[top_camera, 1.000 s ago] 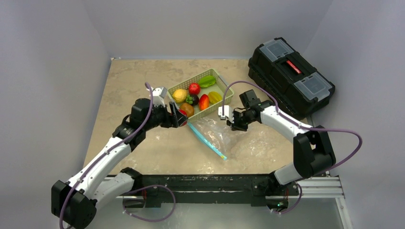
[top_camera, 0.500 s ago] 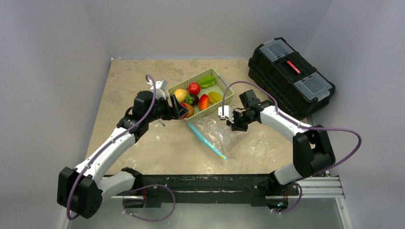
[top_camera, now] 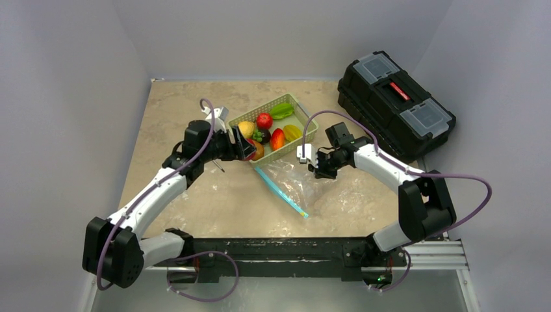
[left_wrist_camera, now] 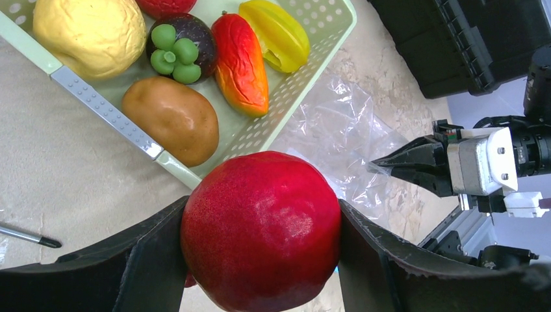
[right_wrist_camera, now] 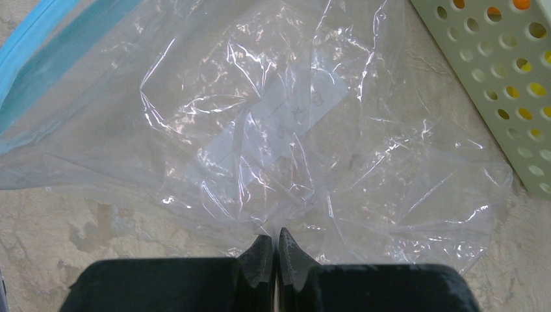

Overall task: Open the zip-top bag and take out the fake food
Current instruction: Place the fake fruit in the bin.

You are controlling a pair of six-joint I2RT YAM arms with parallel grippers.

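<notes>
One red fruit (left_wrist_camera: 260, 231) sits clamped in the left gripper (top_camera: 245, 150) over the green basket's (left_wrist_camera: 107, 114) near corner, where the other fake food (top_camera: 278, 138) already lies. Rightward, the zip-top bag (right_wrist_camera: 260, 130) lies flat on the table, seemingly empty, its edge pinched in the right gripper's (right_wrist_camera: 274, 250) closed tips.

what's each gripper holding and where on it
Left gripper clamps the red fruit across its sides; right gripper pinches the zip-top bag at an edge away from the zipper.
</notes>
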